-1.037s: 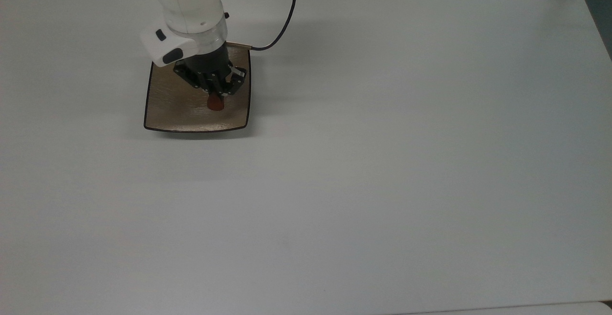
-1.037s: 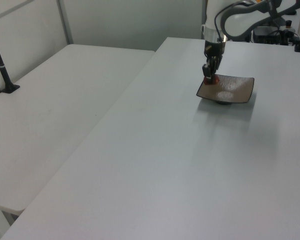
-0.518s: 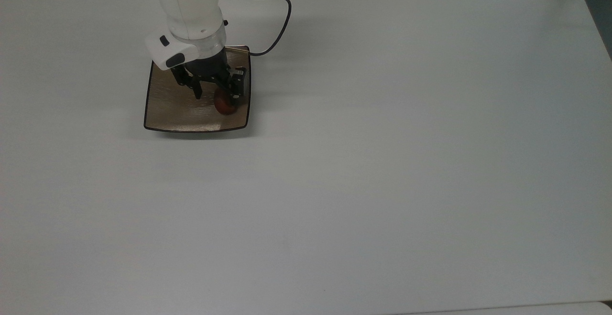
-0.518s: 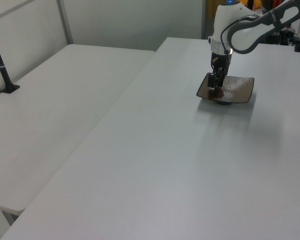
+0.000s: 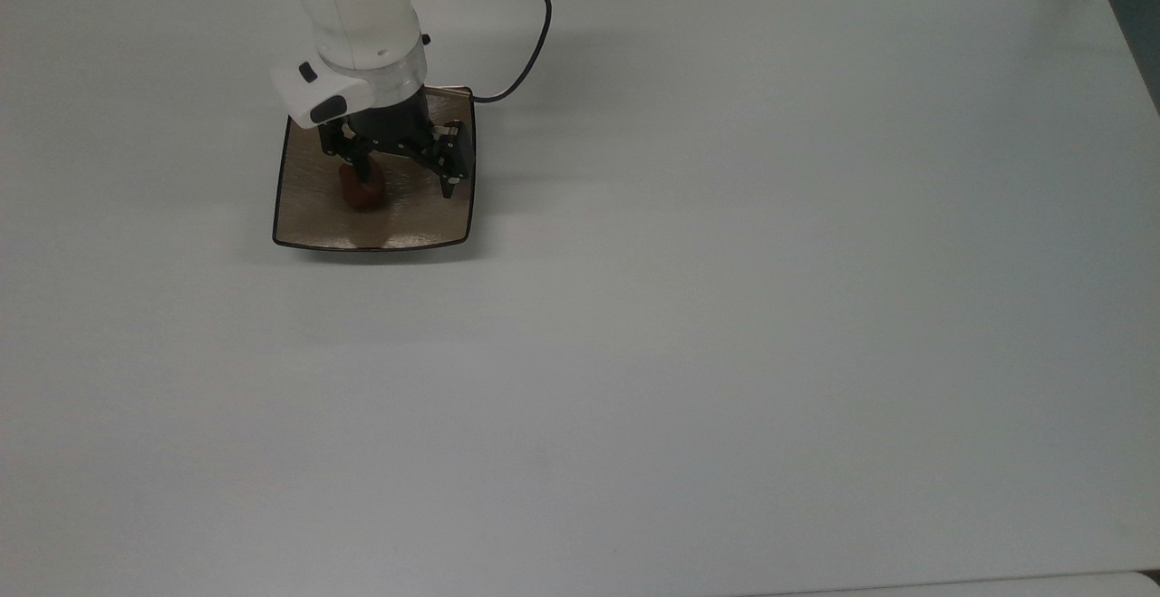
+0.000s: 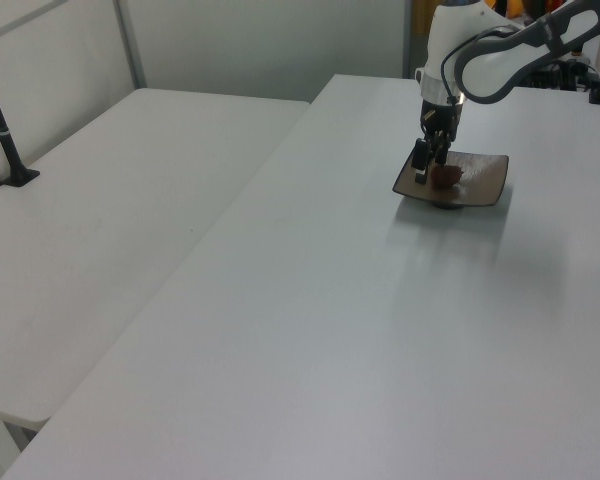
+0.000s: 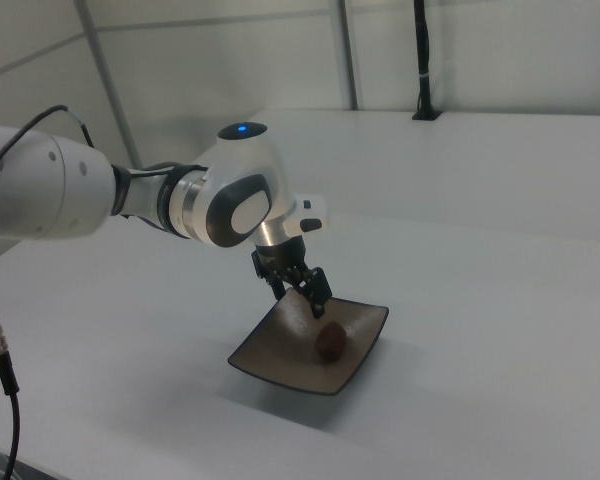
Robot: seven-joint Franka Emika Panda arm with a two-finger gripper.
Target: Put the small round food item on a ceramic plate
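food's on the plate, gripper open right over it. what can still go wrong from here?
1. The gripper hangs low over the ceramic plate, one finger right beside the small round food item; a sideways retreat might knock it.
2. The item is rounded and the plate looks glossy, so a nudge might roll it toward the rim.
3. A low exit might catch an upturned corner and shift the plate on the table.

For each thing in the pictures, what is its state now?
small round food item: lying loose on the plate, released.
ceramic plate: flat on the table, holding the food item.
gripper: open, above the plate, holding nothing.
table: carrying the plate.
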